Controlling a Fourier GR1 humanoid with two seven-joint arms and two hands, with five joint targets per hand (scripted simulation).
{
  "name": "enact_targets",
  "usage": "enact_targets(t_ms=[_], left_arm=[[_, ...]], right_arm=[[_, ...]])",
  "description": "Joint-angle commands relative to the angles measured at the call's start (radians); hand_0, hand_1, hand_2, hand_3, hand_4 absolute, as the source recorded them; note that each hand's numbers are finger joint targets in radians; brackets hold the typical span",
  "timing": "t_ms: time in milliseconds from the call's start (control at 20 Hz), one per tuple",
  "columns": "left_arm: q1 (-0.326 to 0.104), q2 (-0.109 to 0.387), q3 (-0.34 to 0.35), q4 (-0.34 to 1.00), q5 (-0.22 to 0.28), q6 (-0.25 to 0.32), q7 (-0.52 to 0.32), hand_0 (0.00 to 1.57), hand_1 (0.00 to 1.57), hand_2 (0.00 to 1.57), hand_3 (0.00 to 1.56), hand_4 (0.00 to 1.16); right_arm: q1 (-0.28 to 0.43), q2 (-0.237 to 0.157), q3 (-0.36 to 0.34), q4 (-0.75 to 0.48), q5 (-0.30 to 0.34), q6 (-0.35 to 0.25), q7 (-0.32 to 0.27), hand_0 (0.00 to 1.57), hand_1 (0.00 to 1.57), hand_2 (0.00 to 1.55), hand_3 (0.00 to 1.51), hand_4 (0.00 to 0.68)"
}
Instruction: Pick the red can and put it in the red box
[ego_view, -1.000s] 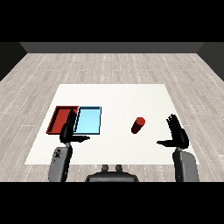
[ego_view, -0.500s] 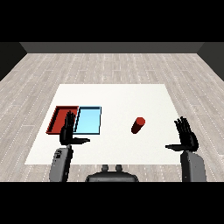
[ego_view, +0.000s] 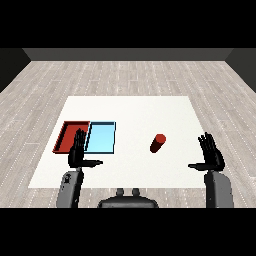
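Red can (ego_view: 158, 143) stands upright on the counter (ego_view: 140, 112), left of and beyond the right hand (ego_view: 212, 156), the nearer one. Both hands spread wide, holding nothing; left hand (ego_view: 78, 151) beside the red tray (ego_view: 64, 137).

Red can (ego_view: 157, 143) stands between light blue tray (ego_view: 101, 138) and spread right robot hand (ego_view: 212, 154).

A: Has anything moved over the last second?

B: Mostly the right robot hand (ego_view: 212, 156). It swung outward toward the tabletop's (ego_view: 135, 110) right edge, away from the red can (ego_view: 157, 142).

A: And its shape?

B: It turned more upright (fingers straight and spread, thumb pointing inward), and it has barely shifted in the last half second.
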Motion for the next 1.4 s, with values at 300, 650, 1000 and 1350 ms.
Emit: enact_targets(t_ms=[300, 650, 1000, 1350], left_arm=[[-0.061, 0.027, 0.067, 0.028, 0.067, -0.021, 0.027, 0.00, 0.00, 0.00, 0.00, 0.00], [-0.052, 0.030, 0.077, 0.044, 0.074, -0.036, 0.001, 0.00, 0.00, 0.00, 0.00, 0.00], [-0.019, 0.009, 0.042, 0.016, 0.024, -0.002, -0.011, 0.00, 0.00, 0.00, 0.00, 0.00], [-0.061, 0.025, 0.060, 0.031, 0.044, -0.006, 0.019, 0.00, 0.00, 0.00, 0.00, 0.00]], right_arm=[[-0.045, 0.012, 0.030, 0.007, 0.051, -0.015, 0.023, 0.00, 0.00, 0.00, 0.00, 0.000], [-0.196, 0.063, 0.072, 0.105, 0.039, -0.089, 0.115, 0.00, 0.00, 0.00, 0.00, 0.000], [-0.228, 0.111, 0.081, 0.196, 0.007, -0.098, 0.116, 0.00, 0.00, 0.00, 0.00, 0.000], [-0.179, 0.113, 0.116, 0.210, 0.024, -0.062, 0.055, 0.00, 0.00, 0.00, 0.00, 0.000]])
